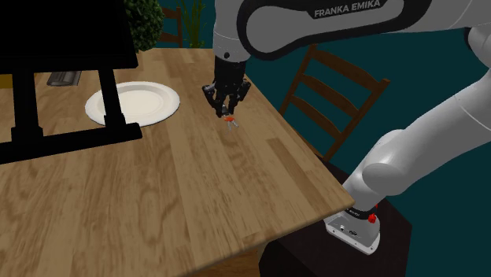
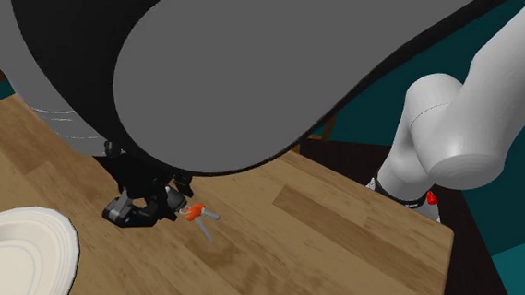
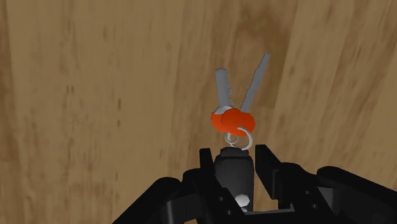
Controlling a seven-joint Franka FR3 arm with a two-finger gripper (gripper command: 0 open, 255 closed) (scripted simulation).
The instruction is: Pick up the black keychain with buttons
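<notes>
Jaws clamp black keychain (image 3: 232, 170) by its fob, over tabletop (image 1: 173, 204) nr edge by chair (image 1: 330, 86). Plate (image 1: 161, 98) & black stand (image 1: 47, 135) close together. Wrist view: orange caps (image 3: 232, 119), 2 grey keys (image 3: 224, 89).

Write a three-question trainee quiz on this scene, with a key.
1. True or false: the gripper is shut on the black keychain.
2. The key heads on its ring are: A orange, B green, C blue.
3. Fill in: toward the shoulder view's left of the gripper, a white ___ lies on the wooden table.
Key: 1 true; 2 A; 3 plate.
</notes>
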